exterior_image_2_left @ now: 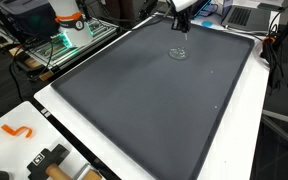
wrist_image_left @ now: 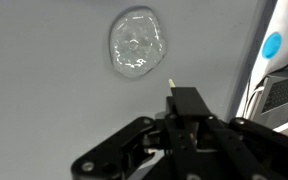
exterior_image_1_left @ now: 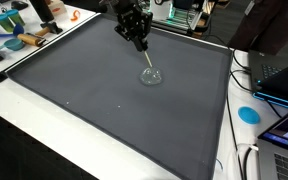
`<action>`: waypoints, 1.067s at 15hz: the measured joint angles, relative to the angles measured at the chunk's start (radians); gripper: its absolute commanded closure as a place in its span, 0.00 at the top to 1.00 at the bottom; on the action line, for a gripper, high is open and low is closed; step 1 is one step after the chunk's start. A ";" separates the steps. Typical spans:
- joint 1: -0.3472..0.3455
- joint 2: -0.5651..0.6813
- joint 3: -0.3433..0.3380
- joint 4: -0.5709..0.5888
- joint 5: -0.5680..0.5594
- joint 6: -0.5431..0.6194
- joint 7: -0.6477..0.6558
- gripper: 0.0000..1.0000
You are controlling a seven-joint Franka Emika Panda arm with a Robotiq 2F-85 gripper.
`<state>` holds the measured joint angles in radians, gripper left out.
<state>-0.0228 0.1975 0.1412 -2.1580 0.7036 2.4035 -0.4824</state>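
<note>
Wrist view: end effector (wrist_image_left: 185,99) tight around thin stick (wrist_image_left: 171,86); clear dish (wrist_image_left: 136,42) nearby

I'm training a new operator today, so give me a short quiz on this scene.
1. True or false: the clear round dish lies on the dark grey mat.
2. In the wrist view, the black jaws are: A) clamped around the dish; B) apart from the dish; C) under the mat.
3. Fill in: the blue round disc lies on the white ___ beside the mat.
Key: 1 true; 2 B; 3 table.
</note>
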 measured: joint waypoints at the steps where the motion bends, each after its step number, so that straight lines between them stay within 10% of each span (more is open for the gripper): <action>1: 0.000 -0.003 0.000 -0.007 0.011 0.007 -0.011 0.03; 16: 0.004 -0.048 -0.001 -0.080 0.096 0.050 -0.088 0.03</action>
<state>-0.0188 0.1499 0.1404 -2.2384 0.8000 2.4534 -0.5702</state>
